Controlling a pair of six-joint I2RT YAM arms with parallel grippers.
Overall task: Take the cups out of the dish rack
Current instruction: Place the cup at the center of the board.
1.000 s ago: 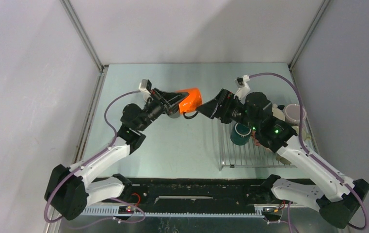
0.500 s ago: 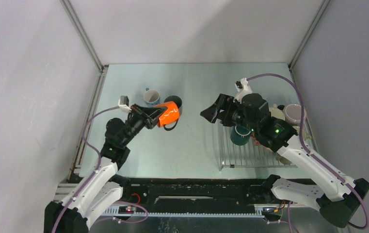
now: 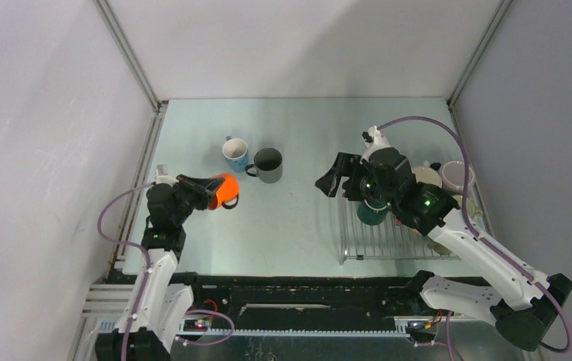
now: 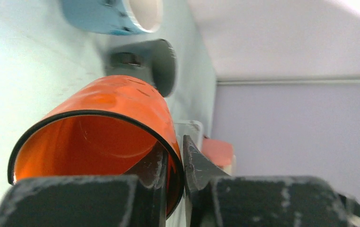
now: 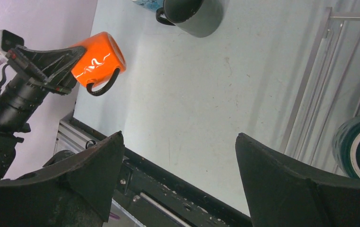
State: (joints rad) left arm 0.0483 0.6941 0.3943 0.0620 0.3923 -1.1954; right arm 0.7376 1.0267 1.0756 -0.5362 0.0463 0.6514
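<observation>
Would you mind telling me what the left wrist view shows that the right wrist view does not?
Only the left wrist: the glossy inside of the orange mug, with the left fingers pinching its rim. Only the right wrist: a dark teal mug in the dish rack, and the open right fingers. Both: the dish rack, the orange mug and the grey mug on the table.

orange mug [image 4: 116, 101]: glossy glaze | dish rack [image 3: 388, 241]: shiny metal wire | table [image 3: 305, 218]: matt, perhaps plastic
</observation>
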